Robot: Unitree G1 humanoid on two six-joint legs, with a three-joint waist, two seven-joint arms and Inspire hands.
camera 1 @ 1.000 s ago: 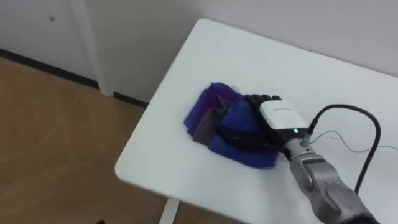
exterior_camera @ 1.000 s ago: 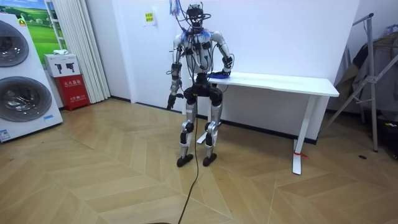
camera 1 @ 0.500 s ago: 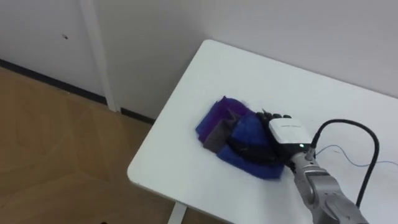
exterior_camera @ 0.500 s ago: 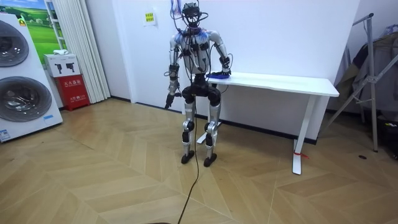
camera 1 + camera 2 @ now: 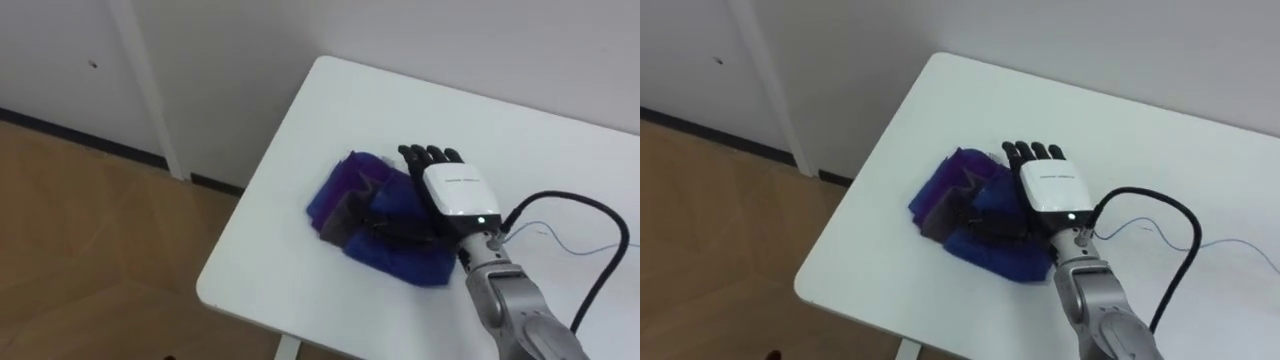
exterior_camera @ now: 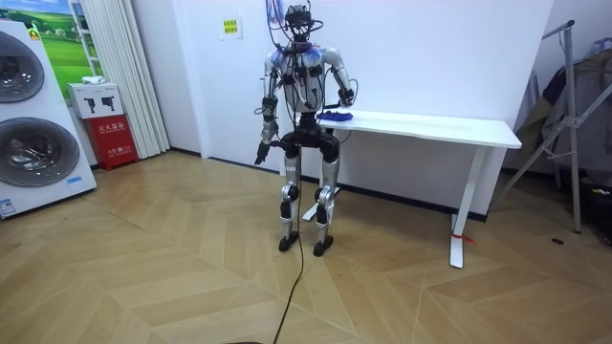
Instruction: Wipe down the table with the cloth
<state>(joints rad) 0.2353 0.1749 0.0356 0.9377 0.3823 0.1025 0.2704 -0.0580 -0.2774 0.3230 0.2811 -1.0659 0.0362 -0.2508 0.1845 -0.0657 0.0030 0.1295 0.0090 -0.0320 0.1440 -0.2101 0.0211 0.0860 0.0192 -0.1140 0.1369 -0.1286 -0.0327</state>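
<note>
- robot's left hand (image 6: pixel 259 153) hangs by its side; state too small to tell.
- crumpled blue and purple cloth (image 5: pixel 343 198) lies near the left end of the white table (image 5: pixel 400 100).
- right hand (image 5: pixel 452 190) rests flat on the cloth's right part, fingers straight, grasping nothing.

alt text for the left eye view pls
The robot's right hand lies flat, fingers straight, on a crumpled blue and purple cloth near the left end of a white table. Wood floor and a white wall lie beyond.
</note>
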